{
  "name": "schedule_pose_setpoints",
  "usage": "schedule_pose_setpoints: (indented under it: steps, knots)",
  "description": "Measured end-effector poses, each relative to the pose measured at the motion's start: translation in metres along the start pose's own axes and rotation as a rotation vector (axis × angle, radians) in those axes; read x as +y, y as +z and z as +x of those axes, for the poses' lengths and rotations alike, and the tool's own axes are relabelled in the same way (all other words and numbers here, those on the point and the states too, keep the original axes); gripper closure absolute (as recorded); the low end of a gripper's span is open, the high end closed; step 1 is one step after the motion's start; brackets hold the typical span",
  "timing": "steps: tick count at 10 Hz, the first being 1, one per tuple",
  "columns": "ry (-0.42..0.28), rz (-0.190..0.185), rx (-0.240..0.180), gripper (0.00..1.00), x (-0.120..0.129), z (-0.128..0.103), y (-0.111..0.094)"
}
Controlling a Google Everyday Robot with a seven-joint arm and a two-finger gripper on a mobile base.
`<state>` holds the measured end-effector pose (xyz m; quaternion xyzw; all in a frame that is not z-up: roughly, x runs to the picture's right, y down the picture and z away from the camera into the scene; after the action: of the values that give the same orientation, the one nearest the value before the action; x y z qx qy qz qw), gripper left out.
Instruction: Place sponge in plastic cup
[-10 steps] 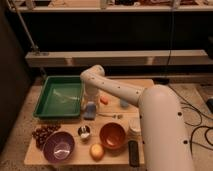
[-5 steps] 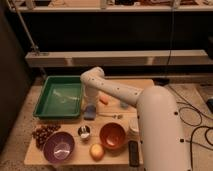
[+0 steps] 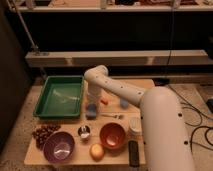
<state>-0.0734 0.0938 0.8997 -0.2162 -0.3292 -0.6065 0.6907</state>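
just beside the green tray [image 3: 60,97], the gripper [image 3: 92,104] pinches shut on the sponge [image 3: 91,112] — the plastic cup [image 3: 124,103] stands near, apart. a shallow bite on soft foam could slip at lift-off — or the sponge could catch the cup's rim.

The gripper [image 3: 91,108], low over the table just off the front right corner of the green tray [image 3: 60,96], has drawn its fingers together; a second ago they stood spread. They now pinch the sponge [image 3: 91,113], which shows as a narrower blue block at their tips. The arm has barely sunk.
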Motion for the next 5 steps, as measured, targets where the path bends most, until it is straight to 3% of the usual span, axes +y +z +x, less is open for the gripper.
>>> schedule_pose_setpoints:
  steps: [3,4,5]
  knots:
    - [0.038,0.052,0.05,1.0,0.046,0.018,-0.062]
    - [0.056,0.072,0.076,1.0,0.072,0.026,-0.095]
    - [0.069,0.08,0.093,1.0,0.09,0.031,-0.116]
